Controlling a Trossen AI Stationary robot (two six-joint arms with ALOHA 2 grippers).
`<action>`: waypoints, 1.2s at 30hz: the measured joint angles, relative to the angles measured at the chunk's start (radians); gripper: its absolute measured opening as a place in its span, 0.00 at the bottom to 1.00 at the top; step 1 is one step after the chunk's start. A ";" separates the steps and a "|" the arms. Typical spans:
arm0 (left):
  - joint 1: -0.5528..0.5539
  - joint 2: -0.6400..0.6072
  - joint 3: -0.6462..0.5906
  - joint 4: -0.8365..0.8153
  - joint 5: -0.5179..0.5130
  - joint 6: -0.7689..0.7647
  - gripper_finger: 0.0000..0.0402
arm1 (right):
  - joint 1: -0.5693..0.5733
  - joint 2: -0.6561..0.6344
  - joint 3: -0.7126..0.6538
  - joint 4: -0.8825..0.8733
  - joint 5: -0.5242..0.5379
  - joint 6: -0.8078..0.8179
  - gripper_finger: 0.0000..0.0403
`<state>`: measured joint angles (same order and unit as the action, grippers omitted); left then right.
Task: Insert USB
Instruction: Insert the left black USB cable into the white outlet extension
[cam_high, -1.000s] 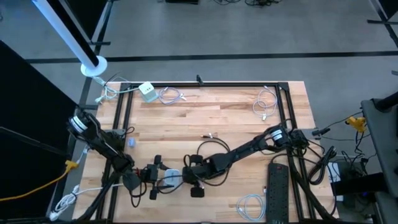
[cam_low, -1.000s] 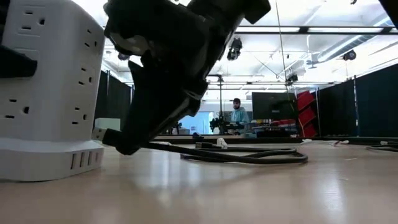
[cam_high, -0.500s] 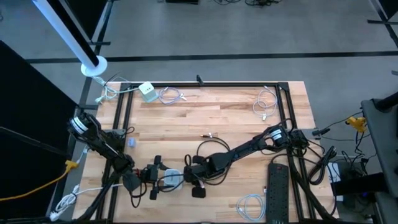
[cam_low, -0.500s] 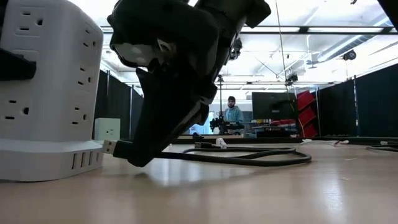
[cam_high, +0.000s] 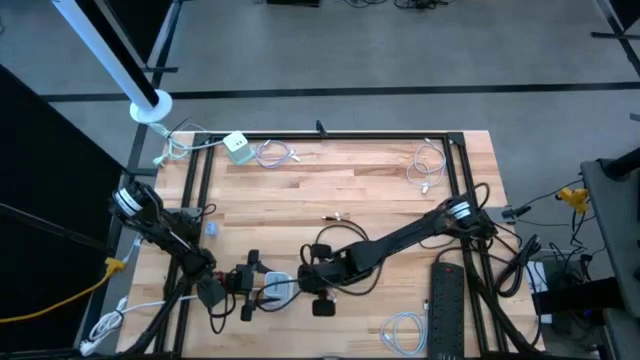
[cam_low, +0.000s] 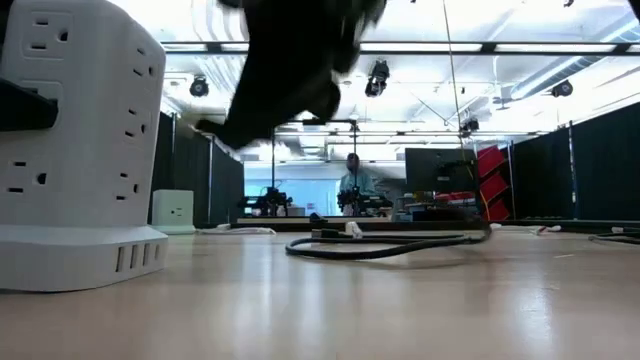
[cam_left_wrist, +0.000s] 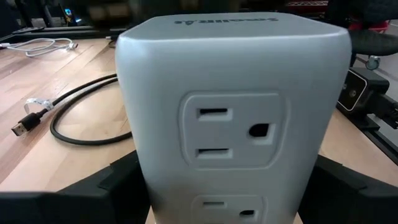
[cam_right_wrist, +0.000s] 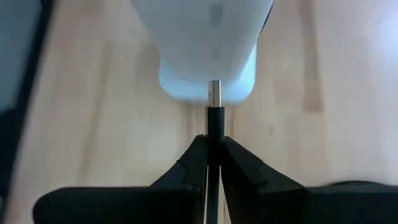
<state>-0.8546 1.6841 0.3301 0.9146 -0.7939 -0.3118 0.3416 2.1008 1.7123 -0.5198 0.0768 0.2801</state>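
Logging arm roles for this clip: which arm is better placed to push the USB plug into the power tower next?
The right. Its gripper is shut on the USB plug, which points at the power tower. The left gripper is clamped on the tower, bracing it, with no plug.

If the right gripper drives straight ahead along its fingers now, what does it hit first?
Probably the white power tower: the USB plug pinched in the right gripper points at its base, though the gap is hard to judge.
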 joint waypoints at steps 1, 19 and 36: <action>0.000 0.000 -0.001 0.002 0.000 0.003 0.74 | -0.003 -0.013 0.000 0.002 0.001 0.007 0.05; 0.005 -0.008 0.100 -0.128 -0.018 -0.035 0.74 | -0.040 -0.016 0.093 -0.238 -0.296 0.168 0.05; 0.032 -0.012 0.174 -0.338 -0.009 -0.098 0.74 | -0.175 -0.001 0.077 -0.568 -0.833 0.229 0.05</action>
<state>-0.8227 1.6722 0.5037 0.5766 -0.8032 -0.4095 0.1662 2.0998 1.7894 -1.0882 -0.7564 0.5095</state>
